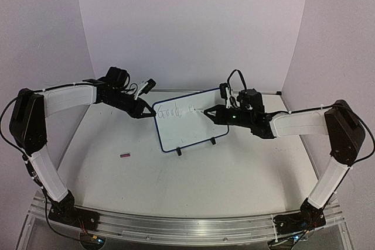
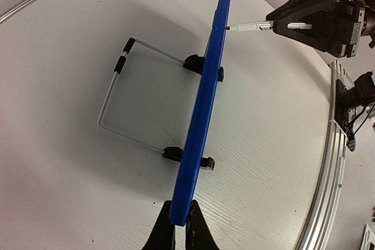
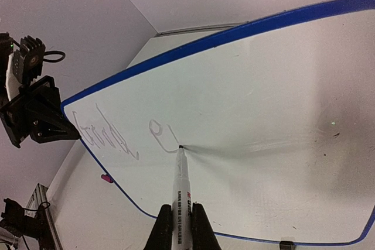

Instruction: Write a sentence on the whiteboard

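Note:
The whiteboard [image 1: 190, 128] stands tilted on its two black feet at mid-table; the left wrist view shows it edge-on [image 2: 202, 115]. My left gripper [image 1: 146, 113] is shut on its left edge [image 2: 180, 219]. My right gripper [image 1: 218, 112] is shut on a white marker [image 3: 181, 182] whose tip touches the board face [image 3: 263, 86]. The marker also shows in the left wrist view [image 2: 249, 26]. The sentence [image 1: 171, 111] reads "Good" plus the start of a second word, an "e" and a stroke [image 3: 108, 136]. The tip sits at the end of that stroke.
A small pink cap [image 1: 125, 155] lies on the table left of the board, also in the right wrist view [image 3: 106, 177]. A wire stand [image 2: 114, 95] props the board from behind. An aluminium rail [image 1: 187, 226] runs along the near edge. Walls enclose the back and sides.

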Available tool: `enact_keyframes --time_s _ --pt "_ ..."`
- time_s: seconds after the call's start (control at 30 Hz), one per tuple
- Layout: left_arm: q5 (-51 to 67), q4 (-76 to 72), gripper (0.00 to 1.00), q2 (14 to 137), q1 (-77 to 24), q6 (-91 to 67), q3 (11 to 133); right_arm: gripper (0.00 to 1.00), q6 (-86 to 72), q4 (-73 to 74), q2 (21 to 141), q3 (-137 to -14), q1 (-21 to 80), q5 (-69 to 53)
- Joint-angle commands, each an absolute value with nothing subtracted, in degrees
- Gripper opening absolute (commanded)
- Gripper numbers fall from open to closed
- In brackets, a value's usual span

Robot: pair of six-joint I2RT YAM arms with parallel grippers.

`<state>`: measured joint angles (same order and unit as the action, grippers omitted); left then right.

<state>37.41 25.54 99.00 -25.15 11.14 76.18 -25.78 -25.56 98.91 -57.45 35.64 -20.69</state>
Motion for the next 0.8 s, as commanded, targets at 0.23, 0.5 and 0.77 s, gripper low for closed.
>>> enact_keyframes --time_s 0.23,0.5,0.77 --pt "32.86 29.88 0.0 101.6 -26.1 14.31 76.55 0.0 -25.32 -26.71 98.53 -60.21 35.33 -20.13" --pt "32.9 29.89 0.0 101.69 -26.1 14.26 76.55 0.0 -24.88 -27.1 98.38 -61.35 35.33 -19.45" --pt "32.87 29.88 0.0 101.78 -26.1 14.32 76.58 0.0 -24.87 -27.24 97.86 -60.77 35.33 -16.76"
